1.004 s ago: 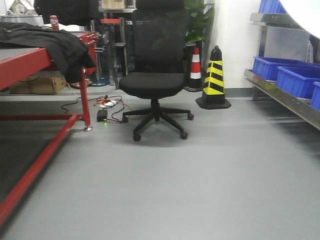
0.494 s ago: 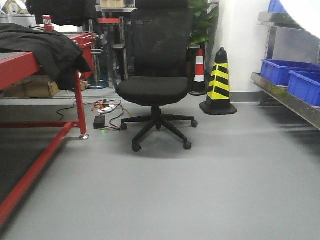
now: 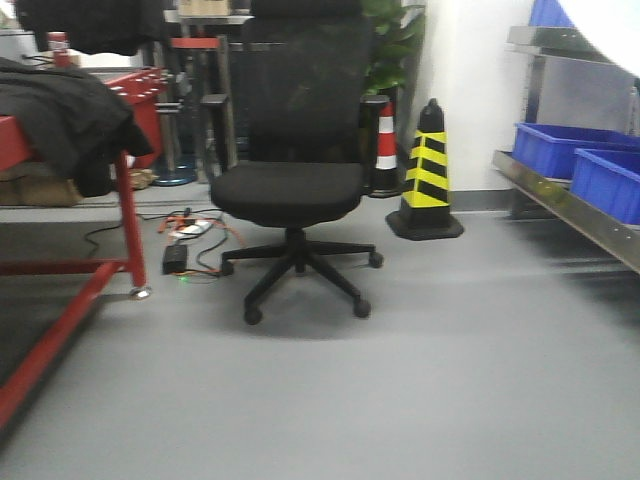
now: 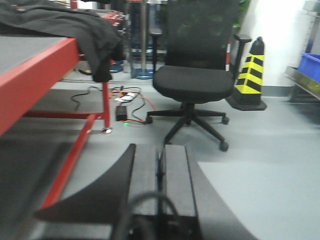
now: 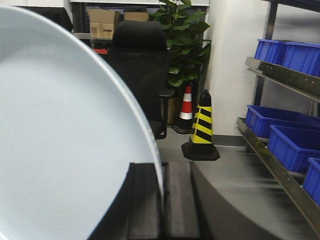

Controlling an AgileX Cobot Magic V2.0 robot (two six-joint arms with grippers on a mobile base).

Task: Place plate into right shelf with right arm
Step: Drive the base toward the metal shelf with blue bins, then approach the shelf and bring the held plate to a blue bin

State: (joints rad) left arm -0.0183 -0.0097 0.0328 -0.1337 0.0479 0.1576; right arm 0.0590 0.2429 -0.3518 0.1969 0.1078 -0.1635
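The plate [image 5: 60, 125] is glossy white and fills the left half of the right wrist view, standing on edge. My right gripper [image 5: 163, 170] is shut on its rim, one dark finger on each side. A white blur at the top right corner of the front view is the same plate [image 3: 612, 25]. The right shelf [image 5: 280, 75] is a steel rack along the right side, with blue bins [image 5: 292, 145] on its levels; its lower rail [image 3: 570, 212] also shows in the front view. My left gripper [image 4: 160, 150] points level ahead, well above the grey floor, shut with nothing in it.
A black office chair [image 3: 290, 190] stands straight ahead on the grey floor. A yellow-black cone [image 3: 428, 175] and a smaller red-white cone [image 3: 386, 140] stand by the white wall. A red-framed table [image 3: 60, 270] with a black jacket [image 3: 60, 110] is at the left, cables [image 3: 190, 245] beside its leg.
In the front view the chair has grown larger and shifted left, and the red table has slid toward the left edge. The plate stays at the top right corner.
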